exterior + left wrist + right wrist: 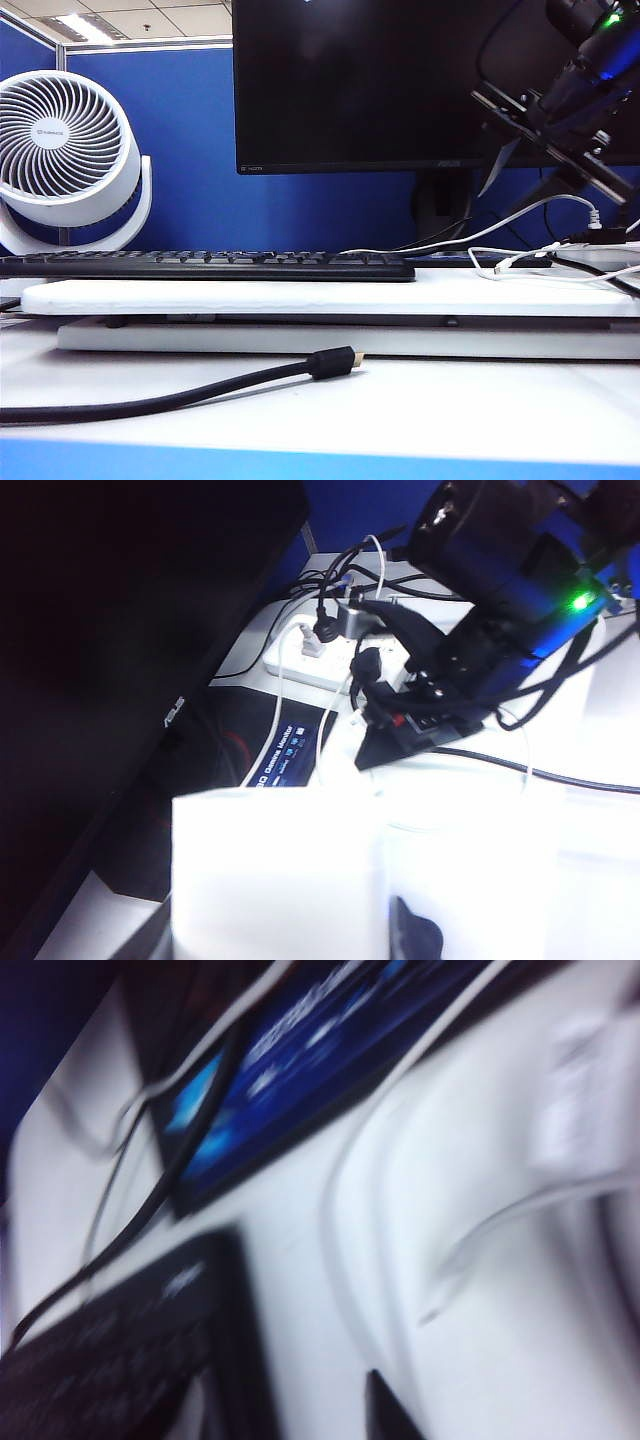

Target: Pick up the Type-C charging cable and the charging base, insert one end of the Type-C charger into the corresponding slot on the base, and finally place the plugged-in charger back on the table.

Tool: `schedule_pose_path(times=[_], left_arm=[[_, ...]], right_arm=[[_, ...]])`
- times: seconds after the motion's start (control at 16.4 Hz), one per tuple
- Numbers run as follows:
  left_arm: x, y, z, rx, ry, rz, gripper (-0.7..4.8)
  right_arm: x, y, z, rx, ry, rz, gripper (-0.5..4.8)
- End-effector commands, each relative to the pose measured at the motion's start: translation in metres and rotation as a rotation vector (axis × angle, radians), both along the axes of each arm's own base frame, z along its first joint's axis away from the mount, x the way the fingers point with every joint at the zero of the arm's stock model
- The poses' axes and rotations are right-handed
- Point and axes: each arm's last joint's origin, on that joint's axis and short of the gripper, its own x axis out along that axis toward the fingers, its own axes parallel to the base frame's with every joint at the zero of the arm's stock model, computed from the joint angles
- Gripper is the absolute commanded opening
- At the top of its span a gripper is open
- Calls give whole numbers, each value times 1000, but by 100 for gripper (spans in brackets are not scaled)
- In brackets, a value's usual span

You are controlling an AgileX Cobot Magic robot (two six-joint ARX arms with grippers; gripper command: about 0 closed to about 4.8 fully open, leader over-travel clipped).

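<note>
Only the pickup of the charging base was shown complete. The Type-C charging cable [512, 262] lay loose on the riser board [300, 296] of the table [420, 410], below the right gripper [390, 742] and unplugged at its free end. The charging base was in the left gripper, but the cable's pickup, insertion and set-down all appeared outstanding. The right arm [575, 95] was moving fairly low over the cable end of the board, beside the monitor [350, 80], with its tool angled downward. Its wrist view was blurred, and the jaws were partly open, though whether they were moving could not be determined. The left gripper [415, 935] showed only a dark tip behind a washed-out white mass. Its jaws were partly open, holding the white charging base.
</note>
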Motion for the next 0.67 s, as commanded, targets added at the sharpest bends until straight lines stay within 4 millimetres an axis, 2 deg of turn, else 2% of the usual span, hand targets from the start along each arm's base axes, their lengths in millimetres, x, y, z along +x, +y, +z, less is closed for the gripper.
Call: schedule_pose_path(times=[0.06, 0.49, 0.67], left_arm=[[-2, 1, 6, -20, -21, -10, 111], [-3, 1, 6, -24, -13, -10, 111], [-4, 2, 7, -27, -16, -10, 111]], right_arm=[[2, 0, 1, -37, -18, -45, 193], [14, 6, -32, -73, 88, -66, 189], [18, 6, -39, -83, 96, -80, 189]])
